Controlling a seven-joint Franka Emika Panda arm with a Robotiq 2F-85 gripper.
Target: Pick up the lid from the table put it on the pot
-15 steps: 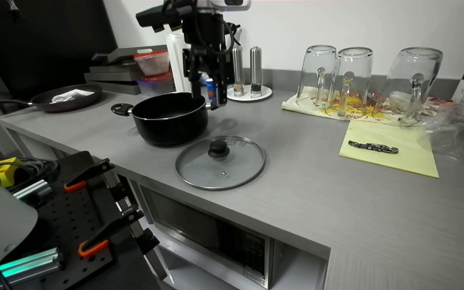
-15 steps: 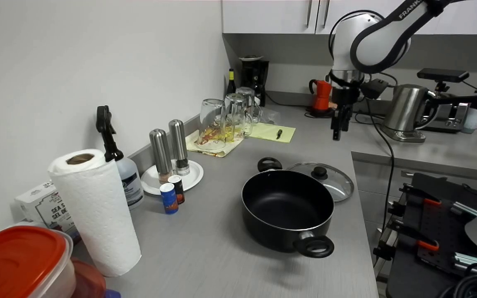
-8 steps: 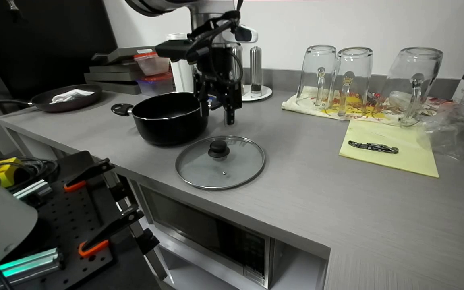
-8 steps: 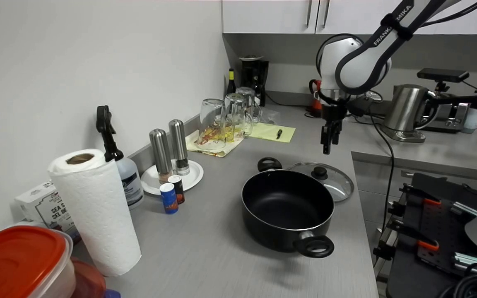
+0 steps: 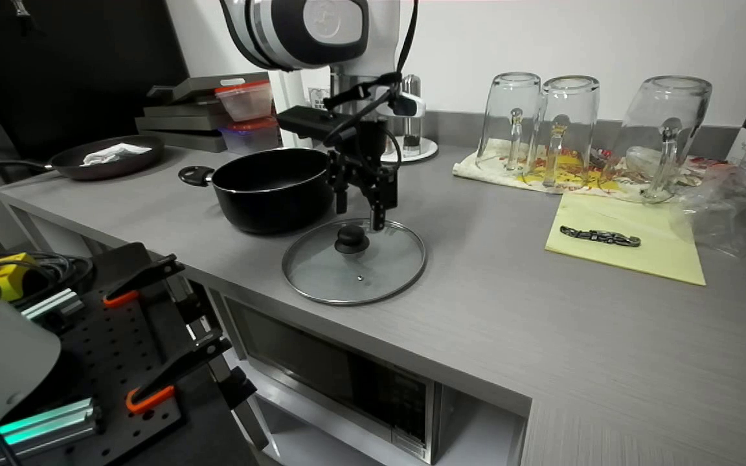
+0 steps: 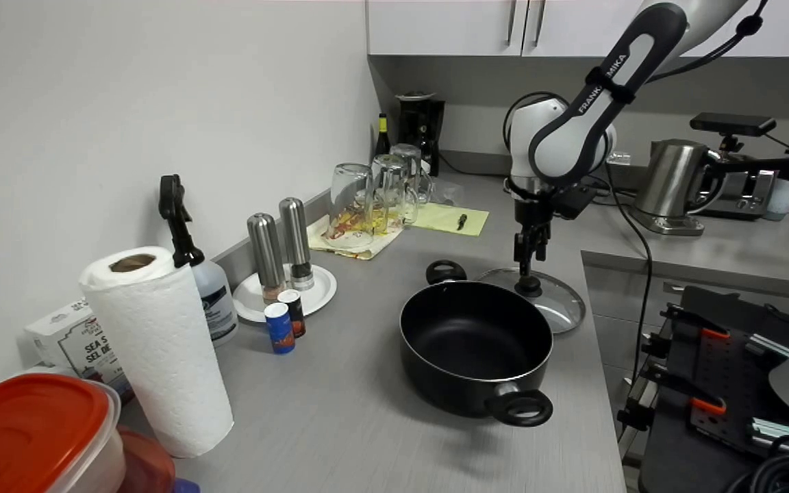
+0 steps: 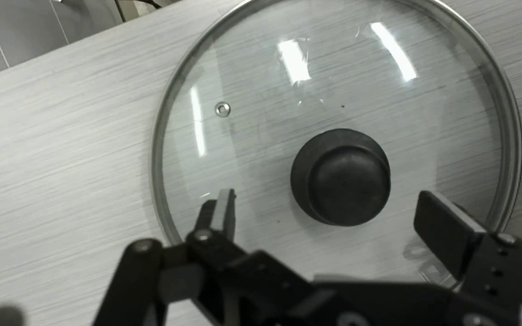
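Observation:
The clear glass lid (image 5: pixel 379 275) with its metal rim and black knob lies flat on the grey table (image 5: pixel 509 323), close to the front edge. The black pot (image 5: pixel 269 210) stands open and empty beside it. The lid (image 6: pixel 562 306) and pot (image 6: pixel 466 400) also show in an exterior view. My gripper (image 5: pixel 359 219) is open and points down just above the lid, near the knob. In the wrist view the open gripper (image 7: pixel 326 194) has its fingers spread to either side of the black knob (image 7: pixel 349 183), with gaps on both sides. It holds nothing.
Upturned glass mugs (image 5: pixel 557 129) stand on a cloth at the back. A yellow paper (image 5: pixel 632 252) bears a small dark object. Salt and pepper mills (image 6: pixel 268 257), a paper towel roll (image 6: pixel 161 363) and small shakers (image 6: pixel 279 329) line the wall. A frying pan (image 5: pixel 88 168) lies beyond the pot.
The arm has come down and moved from beside the pot toward the lid, so the open gripper is now just above the knob. The lid and pot have not moved.

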